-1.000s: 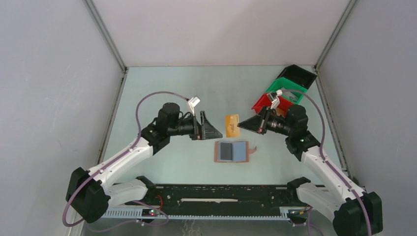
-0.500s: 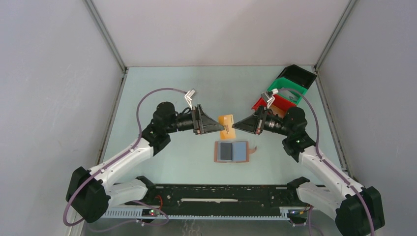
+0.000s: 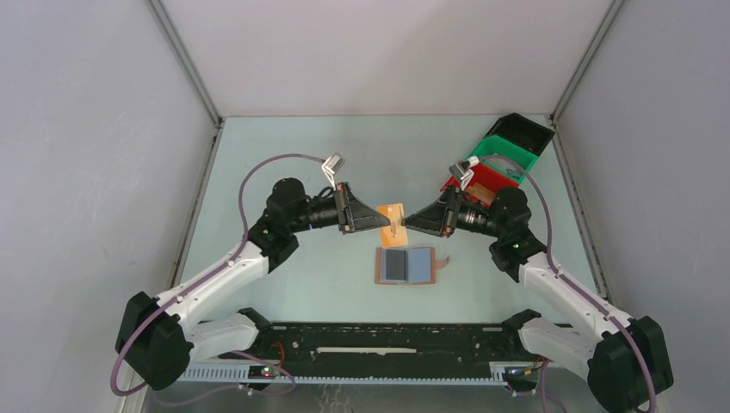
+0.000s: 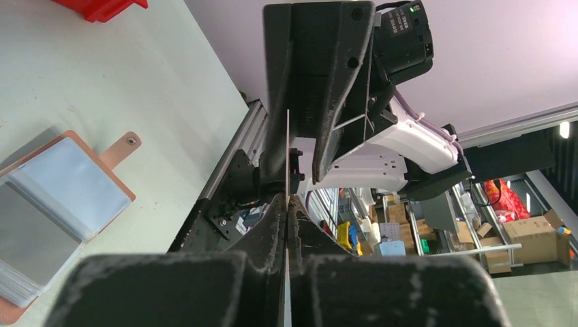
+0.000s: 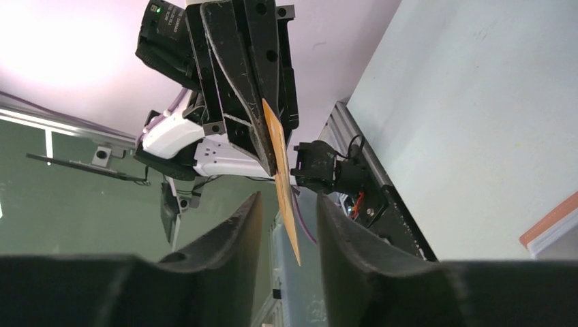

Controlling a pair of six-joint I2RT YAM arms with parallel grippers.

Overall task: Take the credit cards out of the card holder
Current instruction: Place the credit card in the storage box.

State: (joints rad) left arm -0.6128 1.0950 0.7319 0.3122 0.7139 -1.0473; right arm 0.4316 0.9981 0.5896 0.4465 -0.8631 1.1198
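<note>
We had the tan card point(image 3: 392, 217) up in the air between the two arms, above the desk point(image 3: 293, 155) and just behind the card holder point(image 3: 405, 265). The holder lay open and flat with its strap tab pointing right. Inside it we saw a dark panel in the left half and a pale blue-grey one in the right, which we took to be the cards not yet removed.

Both arms met at the card from opposite sides, tip to tip. We judged this to be a hand-over, the card held clear of the desk so that either gripper could reach a free edge.

The left gripper point(image 4: 287, 211) was clenched on the card: in its wrist view the fingers pressed together on the thin edge with no gap. The right gripper point(image 5: 290, 204) was released. Its jaws stood only a little apart with the card passing between them, and its own wrist view showed daylight on both sides. In the left wrist view, one of its fingers lay close against the card, and we could not tell whether it touched.
</note>
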